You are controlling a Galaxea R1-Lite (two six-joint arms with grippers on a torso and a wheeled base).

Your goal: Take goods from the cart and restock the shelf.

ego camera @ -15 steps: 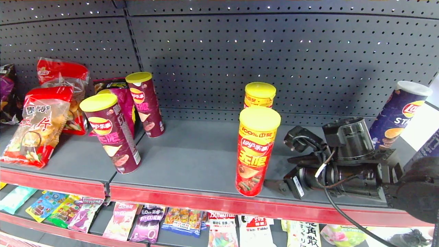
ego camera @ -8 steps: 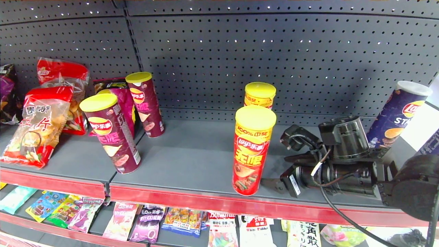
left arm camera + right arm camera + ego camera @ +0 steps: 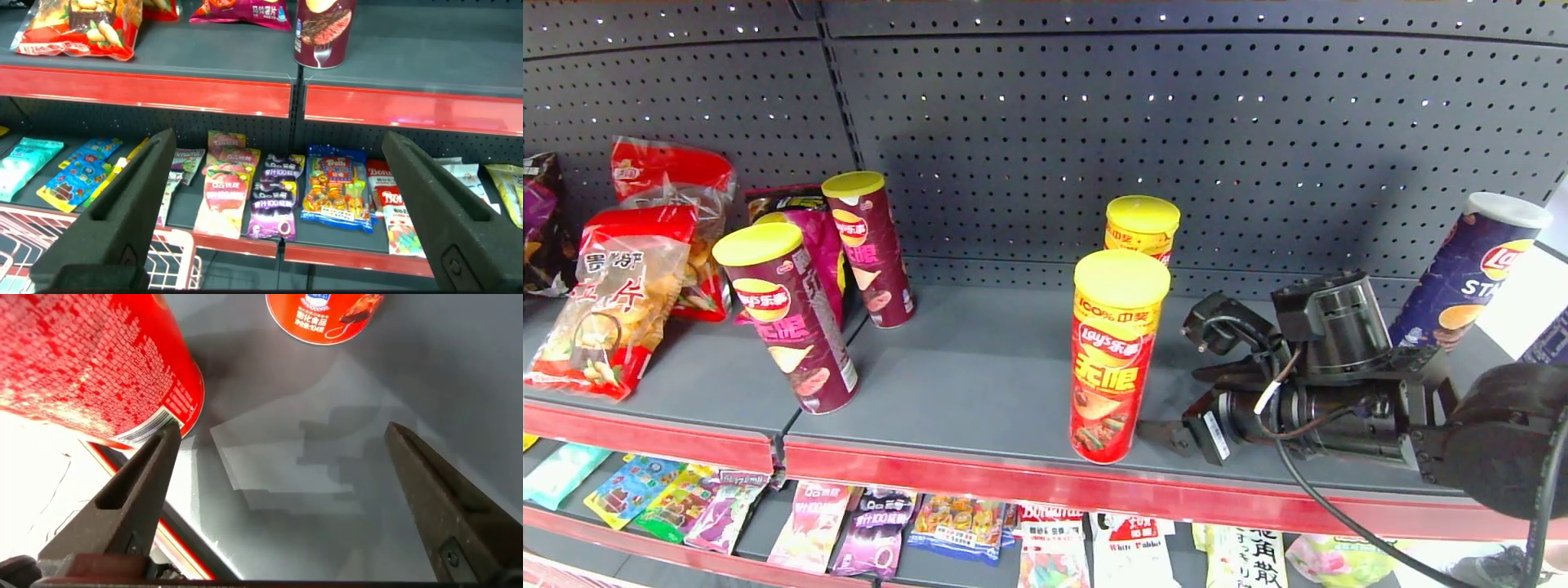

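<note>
Shifted since a second ago: red can (image 3: pixel 1119 351) sits a little further to my left along the shelf (image 3: pixel 980 376). My right arm has crept the same way.

Right pincer (image 3: pixel 282 437): wide, holding nothing. The can stands outside it, its base at one fingertip (image 3: pixel 163 445). Touching or just beside, cannot tell. Left pincer (image 3: pixel 278 139): also wide and empty, hanging low in front of the lower shelves.

Can is upright, close to the shelf's red front lip.

Step, as I judge it: settling the can into line. It is tall and narrow, so likely to tip.
- Keep any contact low at the base and go slow.
- Ease it back from the lip toward the second red can (image 3: pixel 1141 224).
- Draw out straight, without clipping it.

Count:
- red cans: two
- purple cans: two, a snack bag half hidden between them
- blue cans (image 3: pixel 1462 278): two
- red snack bags: two (image 3: pixel 613 302) (image 3: pixel 678 180)
</note>
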